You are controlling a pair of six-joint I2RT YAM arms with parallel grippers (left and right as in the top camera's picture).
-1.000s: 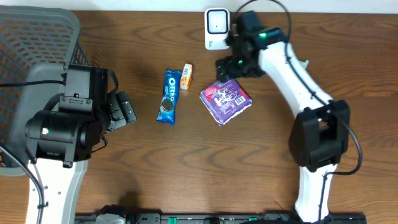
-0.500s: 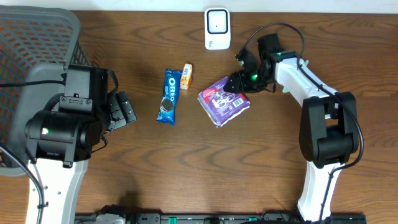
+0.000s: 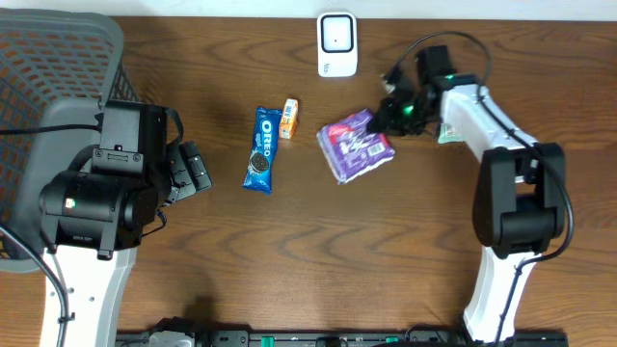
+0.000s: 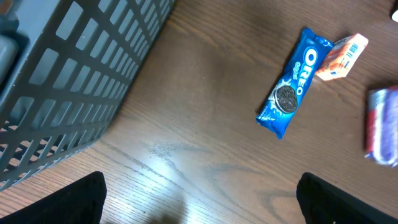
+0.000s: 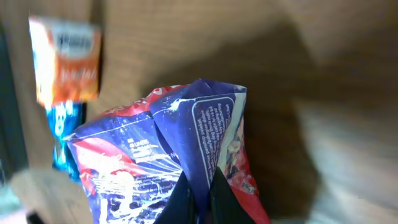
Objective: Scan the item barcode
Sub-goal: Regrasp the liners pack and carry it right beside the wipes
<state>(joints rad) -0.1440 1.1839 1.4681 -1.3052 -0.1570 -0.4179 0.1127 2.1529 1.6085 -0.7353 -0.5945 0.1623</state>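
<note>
Purple snack bag (image 3: 355, 146) sat on the wooden table (image 3: 289, 260) below and to the right of the white scanner (image 3: 336, 43), its right end tipped up. A second before it had lain flat, a little lower and further left. Since then the right gripper (image 3: 388, 116), which had been up beside the scanner with its fingers spread, had swung down to the bag's upper right edge and closed. In the right wrist view the two fingertips (image 5: 199, 190) were pressed together on a fold of the wrapper (image 5: 186, 137), the bag bunched up ahead of them.

The right arm reached in from the right side of the table, bent at the elbow, with the wrist angled down and left toward the bag.

Left of the bag, the small orange packet (image 3: 288, 118) and the blue Oreo pack (image 3: 261, 149) lay just beside each other, where they had been before.

The left gripper (image 3: 193, 172) had not moved. It hung near the grey mesh basket (image 3: 48, 87), well apart from the snacks, fingers spread wide with nothing between them (image 4: 202, 205).
</note>
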